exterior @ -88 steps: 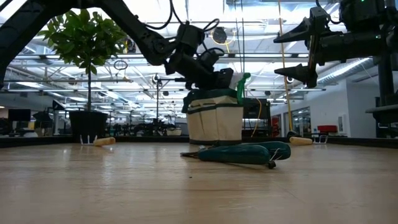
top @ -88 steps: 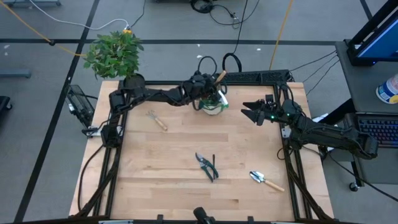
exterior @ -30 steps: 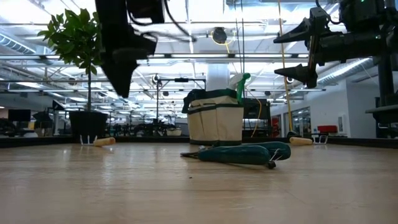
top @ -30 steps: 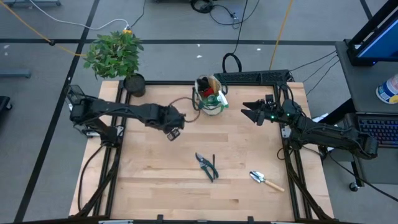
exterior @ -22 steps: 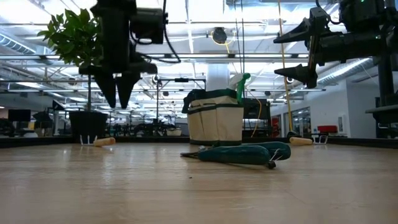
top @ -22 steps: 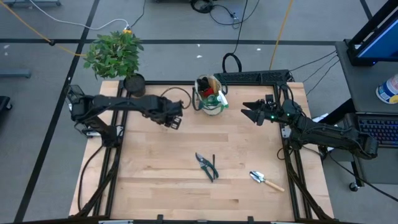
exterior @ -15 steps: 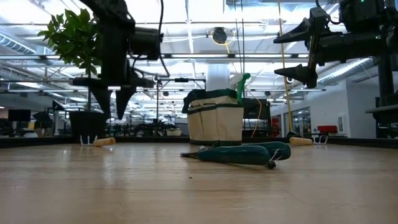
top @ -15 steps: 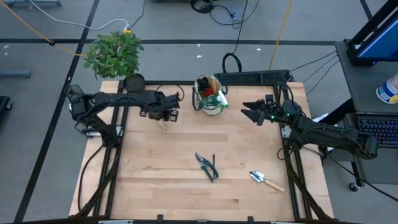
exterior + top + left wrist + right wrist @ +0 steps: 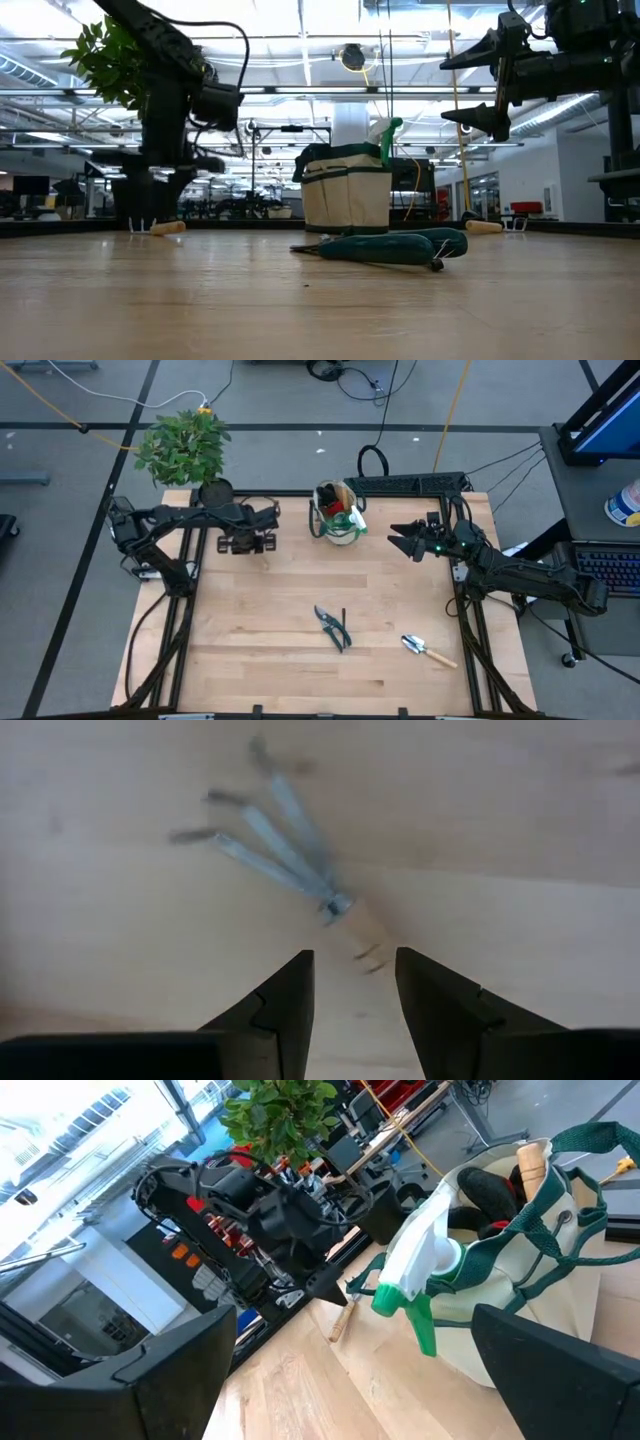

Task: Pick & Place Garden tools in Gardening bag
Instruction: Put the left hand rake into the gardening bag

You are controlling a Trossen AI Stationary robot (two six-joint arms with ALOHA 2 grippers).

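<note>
Bag [image 9: 338, 525] at 12 o'clock is part-filled; fork [image 9: 290, 845] is straddled by parted left gripper [image 9: 355, 995]; shears [image 9: 333, 627], trowel [image 9: 427, 651] remain.

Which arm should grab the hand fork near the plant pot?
Left. The left gripper is open right above the hand fork, its handle lined up between the fingers. The right gripper hangs open on the far side of the gardening bag, nowhere near the fork.
</note>
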